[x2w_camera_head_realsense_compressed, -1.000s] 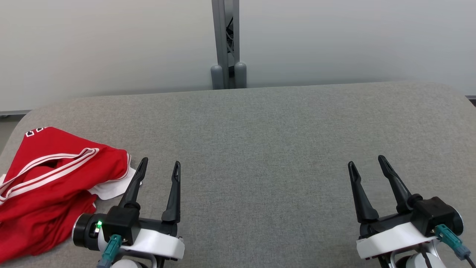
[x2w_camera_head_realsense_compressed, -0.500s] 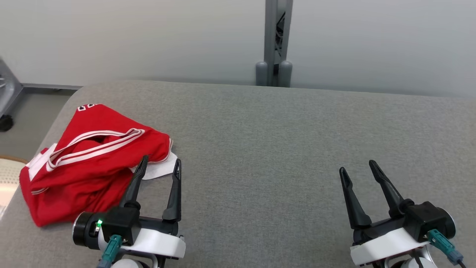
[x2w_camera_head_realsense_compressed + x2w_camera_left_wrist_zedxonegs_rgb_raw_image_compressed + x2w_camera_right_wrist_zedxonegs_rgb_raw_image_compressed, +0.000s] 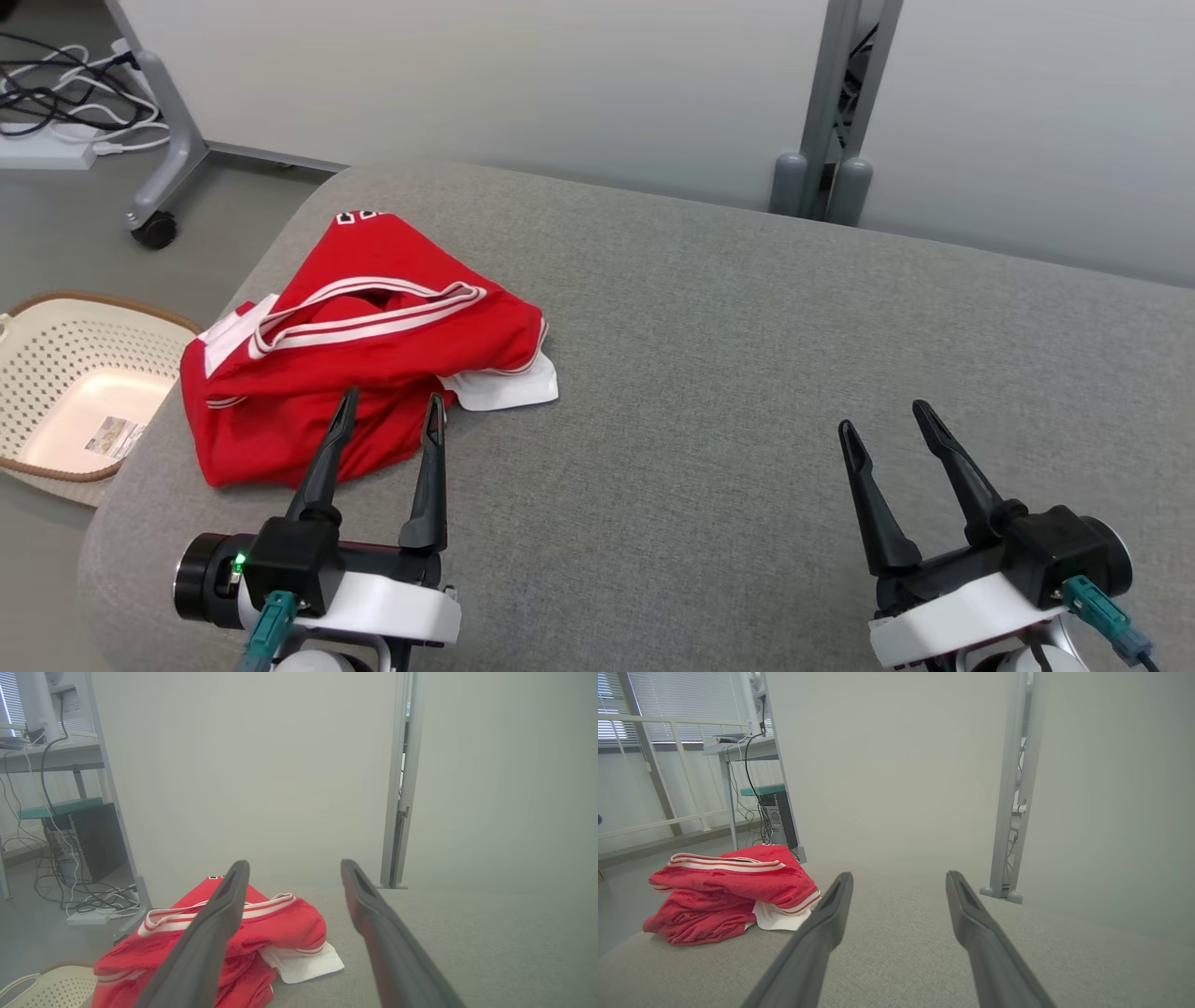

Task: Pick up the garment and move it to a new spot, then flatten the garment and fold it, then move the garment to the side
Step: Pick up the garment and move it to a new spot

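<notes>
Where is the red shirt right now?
In the head view, the red shirt lies crumpled on the left part of the gray table, just ahead of the left gripper, near the basket on the floor.

The basket [image 3: 56, 350] ran off the left edge; its label [image 3: 110, 435] was too small to read — as was the lettering [image 3: 359, 217] at the far tip of the garment [image 3: 373, 355].
</notes>
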### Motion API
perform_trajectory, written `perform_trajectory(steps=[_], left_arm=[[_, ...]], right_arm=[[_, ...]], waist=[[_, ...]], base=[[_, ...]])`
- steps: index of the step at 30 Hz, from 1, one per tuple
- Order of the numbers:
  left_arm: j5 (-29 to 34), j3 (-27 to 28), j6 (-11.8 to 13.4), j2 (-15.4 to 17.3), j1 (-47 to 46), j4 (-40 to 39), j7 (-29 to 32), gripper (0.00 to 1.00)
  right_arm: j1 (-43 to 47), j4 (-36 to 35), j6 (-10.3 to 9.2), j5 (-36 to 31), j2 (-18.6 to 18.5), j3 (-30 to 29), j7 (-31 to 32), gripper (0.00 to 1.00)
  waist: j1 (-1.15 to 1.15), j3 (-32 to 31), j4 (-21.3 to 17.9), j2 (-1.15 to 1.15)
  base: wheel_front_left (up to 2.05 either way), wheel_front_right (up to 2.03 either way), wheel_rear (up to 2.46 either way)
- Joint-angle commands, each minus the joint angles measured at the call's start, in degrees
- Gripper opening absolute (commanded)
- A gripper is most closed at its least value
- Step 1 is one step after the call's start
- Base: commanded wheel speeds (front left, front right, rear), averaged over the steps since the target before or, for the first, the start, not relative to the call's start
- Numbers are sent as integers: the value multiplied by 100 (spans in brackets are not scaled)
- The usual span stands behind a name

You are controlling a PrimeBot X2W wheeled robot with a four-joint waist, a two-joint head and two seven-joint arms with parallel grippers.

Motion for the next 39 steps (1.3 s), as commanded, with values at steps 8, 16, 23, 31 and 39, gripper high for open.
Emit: perform_trajectory(steps=[8, 16, 23, 31, 39], left_arm=[[-167, 76, 163, 26, 13, -55, -22, 100], [-208, 83, 197, 24, 2, -39, -22, 100], [-355, 128, 248, 23, 18, -73, -22, 100], [-905, 311, 236, 25, -264, 28, -22, 100], [-1548, 492, 5, 24, -1085, 844, -22, 100]], right_arm=[[-12, -6, 0, -55, -37, -1, -35, 100], [23, 14, 0, -62, -36, 17, -35, 100], [6, 9, 0, -98, -36, 56, -35, 100], [-113, -31, 0, -291, -36, 59, -35, 100], [-422, -60, 0, -587, -37, 116, -35, 100]], waist=[[0, 23, 398, 0], [0, -18, 547, 0], [0, 17, 579, 0], [0, 327, 546, 0], [0, 947, 436, 0]], base=[[0, 0, 0], [0, 0, 0], [0, 0, 0], [0, 0, 0], [0, 0, 0]])
